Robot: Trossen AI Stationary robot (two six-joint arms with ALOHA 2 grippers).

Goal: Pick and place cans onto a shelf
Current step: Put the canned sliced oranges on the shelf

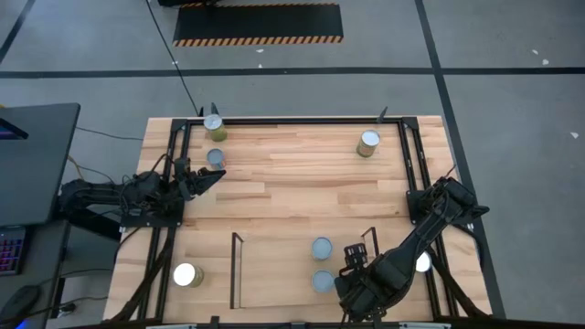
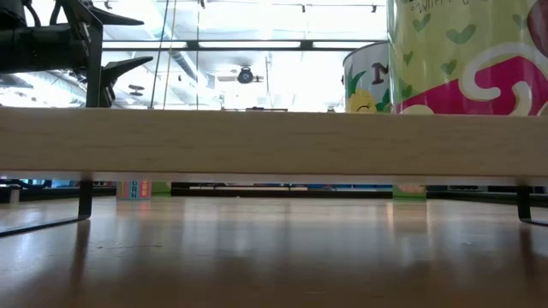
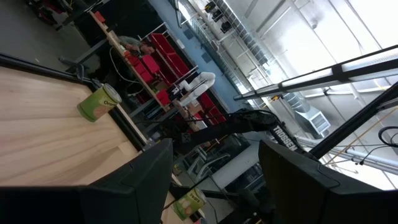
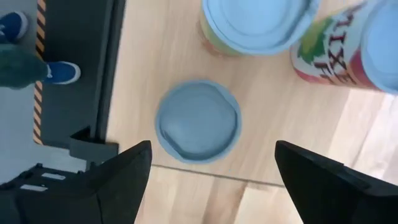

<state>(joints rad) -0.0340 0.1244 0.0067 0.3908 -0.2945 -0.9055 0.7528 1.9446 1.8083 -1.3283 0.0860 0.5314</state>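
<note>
Overhead, the right gripper [image 1: 355, 259] hangs low over the shelf [image 1: 274, 239], its jaws spread wide and empty; in its wrist view a grey-topped can [image 4: 198, 121] sits centred between the two fingers [image 4: 118, 171] and beyond their tips, with two more cans [image 4: 255, 22] farther out past it, one of them brightly labelled. From above, two grey-topped cans [image 1: 321, 248] stand just beside the jaws inside the shelf bay, one behind the other, and a bright-topped can [image 1: 422, 263] lies on the jaws' far side. The left gripper [image 1: 203, 178] waits over the table [image 1: 302, 183], jaws parted and empty, a can [image 1: 215, 159] just off their tips and another [image 1: 213, 123] beyond it at the frame corner. Judged from this pose, the main risk is crowding: the shelved cans stand close together, so a descending finger could clip a neighbour, tipping it or pushing it against the black rods. A descent slightly off-centre would likewise land a finger on the can's lid.
</note>
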